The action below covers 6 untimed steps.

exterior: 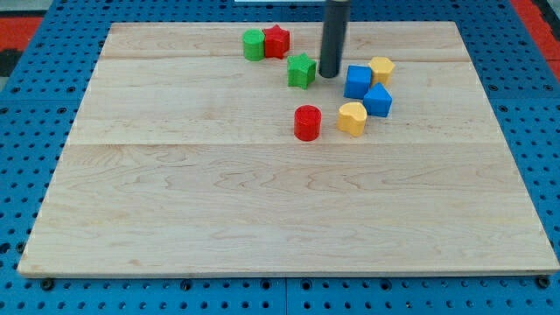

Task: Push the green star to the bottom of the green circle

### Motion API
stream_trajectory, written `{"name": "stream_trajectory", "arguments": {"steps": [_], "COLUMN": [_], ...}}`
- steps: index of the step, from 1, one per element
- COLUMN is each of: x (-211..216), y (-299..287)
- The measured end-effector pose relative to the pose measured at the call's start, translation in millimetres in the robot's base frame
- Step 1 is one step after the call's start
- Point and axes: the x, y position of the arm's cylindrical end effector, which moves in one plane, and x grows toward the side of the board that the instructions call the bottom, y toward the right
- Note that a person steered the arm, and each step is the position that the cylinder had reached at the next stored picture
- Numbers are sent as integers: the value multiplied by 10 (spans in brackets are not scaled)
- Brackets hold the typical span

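The green star (302,70) lies near the view's top centre on the wooden board (262,201). The green circle (254,45) sits up and to the left of it, touching a red star (276,41) on its right. My tip (329,74) rests on the board just right of the green star, close to it, with a small gap. The rod rises straight up out of the view's top.
A red cylinder (307,122) lies below the green star. To the right of my tip are two blue blocks (358,81) (377,100), a yellow block (381,69) and a yellow heart-like block (352,118). A blue pegboard (35,105) surrounds the board.
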Motion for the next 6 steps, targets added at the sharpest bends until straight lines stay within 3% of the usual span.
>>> {"name": "stream_trajectory", "arguments": {"steps": [1, 2, 3, 4, 5, 6], "x": [96, 564, 691, 329, 286, 688], "y": [-587, -589, -736, -942, -939, -939]}}
